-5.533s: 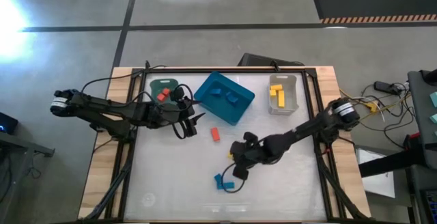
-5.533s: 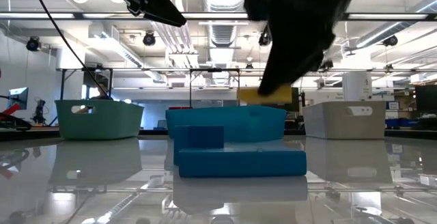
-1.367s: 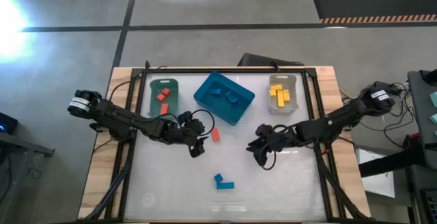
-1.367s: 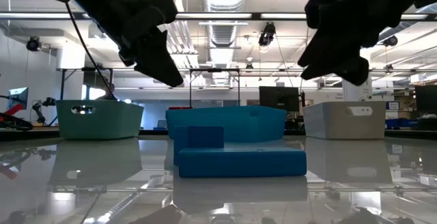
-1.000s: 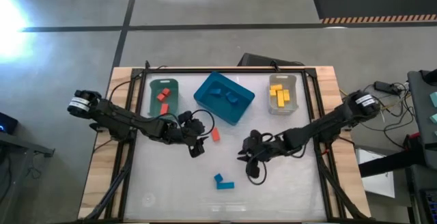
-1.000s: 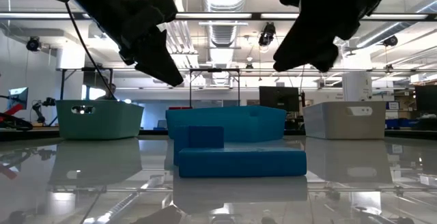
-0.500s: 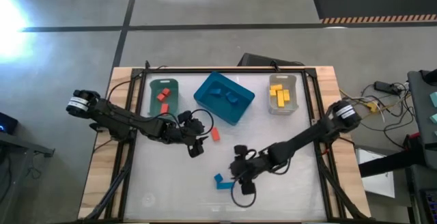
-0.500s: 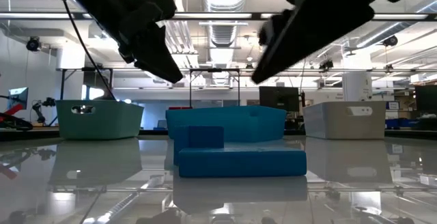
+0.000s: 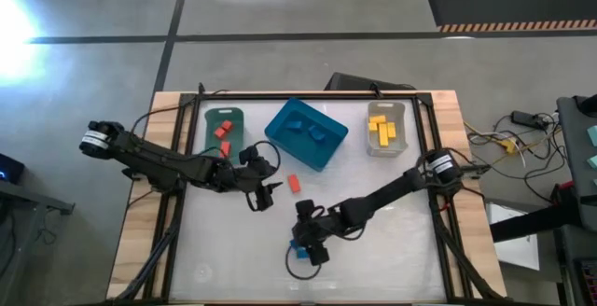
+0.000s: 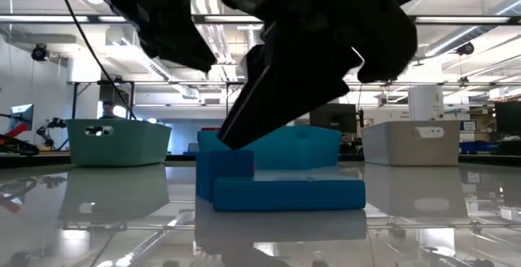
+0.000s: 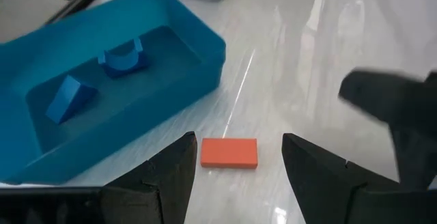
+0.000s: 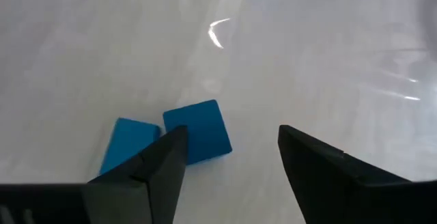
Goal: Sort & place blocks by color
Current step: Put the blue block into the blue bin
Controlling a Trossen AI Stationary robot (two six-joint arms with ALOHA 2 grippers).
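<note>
A red block (image 9: 294, 184) lies flat on the white table, just ahead of my open left gripper (image 9: 262, 194). In the left wrist view the red block (image 11: 229, 153) shows between the lines of the two fingers. A blue cube (image 12: 198, 132) and a blue bar (image 12: 128, 153) lie together near the table's near edge. They also show in the low view (image 10: 277, 187). My right gripper (image 9: 308, 241) is open just over them, with the cube beside one finger (image 12: 160, 162). My right gripper comes slanting down from the table's right over the blue cube. One finger (image 12: 164, 157) overlaps the cube's corner (image 12: 174, 125) in the wrist view. I cannot tell whether it touches the cube. Both blocks rest on the table.
At the far side stand a green bin (image 9: 224, 112) with red blocks, a blue bin (image 9: 322, 152) with blue blocks and a grey bin (image 9: 405, 129) with yellow blocks. The blue bin (image 11: 205, 46) is close to my left gripper.
My right gripper has swept from the table's right toward the near left and down, to the blue blocks. In the low view the blue cube now sits farther left beside the bar. My left gripper has come down slightly toward the table.
</note>
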